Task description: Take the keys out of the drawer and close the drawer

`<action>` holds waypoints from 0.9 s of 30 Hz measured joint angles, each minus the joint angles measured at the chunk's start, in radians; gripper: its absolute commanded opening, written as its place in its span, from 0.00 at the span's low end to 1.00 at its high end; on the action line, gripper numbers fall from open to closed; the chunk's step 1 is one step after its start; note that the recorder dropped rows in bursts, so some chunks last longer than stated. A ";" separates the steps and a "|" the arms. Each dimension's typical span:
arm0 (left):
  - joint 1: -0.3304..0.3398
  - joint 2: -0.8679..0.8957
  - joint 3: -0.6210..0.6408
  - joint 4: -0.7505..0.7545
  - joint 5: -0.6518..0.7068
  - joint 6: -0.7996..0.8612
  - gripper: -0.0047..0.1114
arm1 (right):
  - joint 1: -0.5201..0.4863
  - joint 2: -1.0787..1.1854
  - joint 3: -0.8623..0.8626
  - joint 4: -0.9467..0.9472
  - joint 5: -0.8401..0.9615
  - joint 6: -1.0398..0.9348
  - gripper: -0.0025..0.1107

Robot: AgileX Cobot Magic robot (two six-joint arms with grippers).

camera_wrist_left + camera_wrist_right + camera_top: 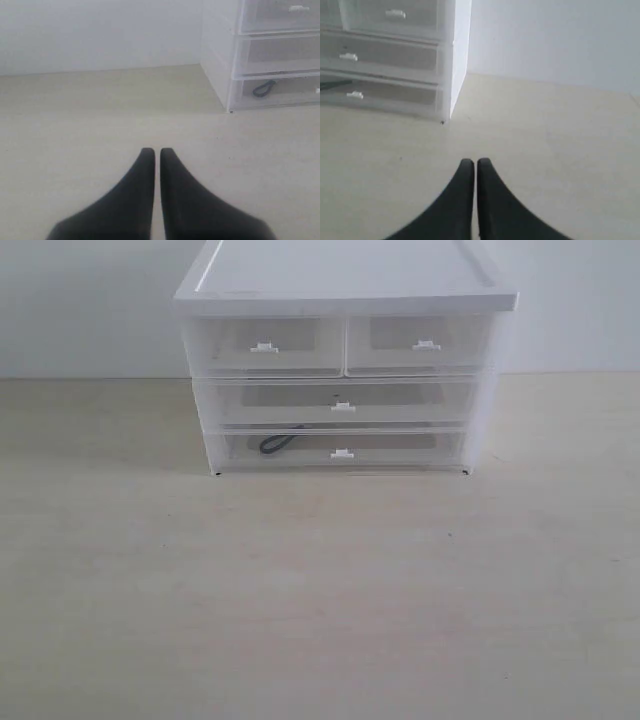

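Observation:
The lowest drawer (390,448) of the white four-drawer unit is pushed in, its small tab handle (343,453) at the front middle. Through its translucent front shows the dark strap loop of the keys (277,443), left of the handle; the rings themselves are too faint to make out. The same loop shows in the left wrist view on the keys (264,88). My left gripper (157,150) is shut and holds nothing, well above the table well short of the unit. My right gripper (473,160) is likewise shut and holds nothing, off the unit's right corner. Neither gripper appears in the exterior view.
The drawer unit (345,280) stands at the back of a pale wooden table (320,600), against a white wall. Above the lowest drawer are a like wide middle drawer (400,400) and two half-width top drawers (264,344), all pushed in.

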 measured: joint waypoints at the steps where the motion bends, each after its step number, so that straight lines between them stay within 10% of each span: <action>1: 0.000 0.000 0.000 0.000 0.000 0.000 0.08 | 0.000 0.000 0.000 -0.002 -0.031 -0.007 0.02; 11: 0.000 0.000 0.000 0.000 0.000 0.000 0.08 | 0.000 0.000 0.000 0.043 -0.412 0.027 0.02; 27: 0.000 0.000 0.000 0.000 0.000 0.000 0.08 | 0.000 0.561 -0.273 0.063 -0.213 0.137 0.02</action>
